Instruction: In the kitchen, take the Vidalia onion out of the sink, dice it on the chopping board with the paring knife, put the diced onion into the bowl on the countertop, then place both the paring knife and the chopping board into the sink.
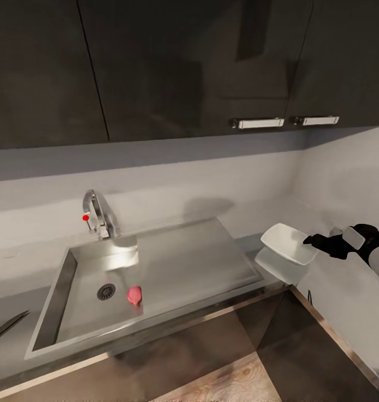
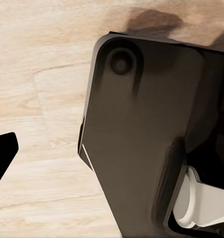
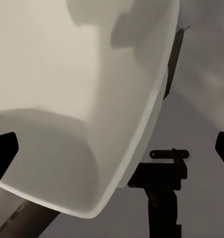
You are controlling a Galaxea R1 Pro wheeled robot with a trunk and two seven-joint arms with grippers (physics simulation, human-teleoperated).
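Though unlabelled, red-dotted tap (image 1: 98,215)

A grey countertop (image 1: 22,293) ran along the wall, with a steel sink (image 1: 206,262) set into it. A dark slim object (image 1: 8,326), possibly a blade, lay at its left edge. A Vidalia onion (image 1: 134,295) rested beside the drain.

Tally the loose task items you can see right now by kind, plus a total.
Vidalia onion, lying in the sink beside the drain: 1
Bowl, white, tilted, at the right pincer: 1
Total: 2
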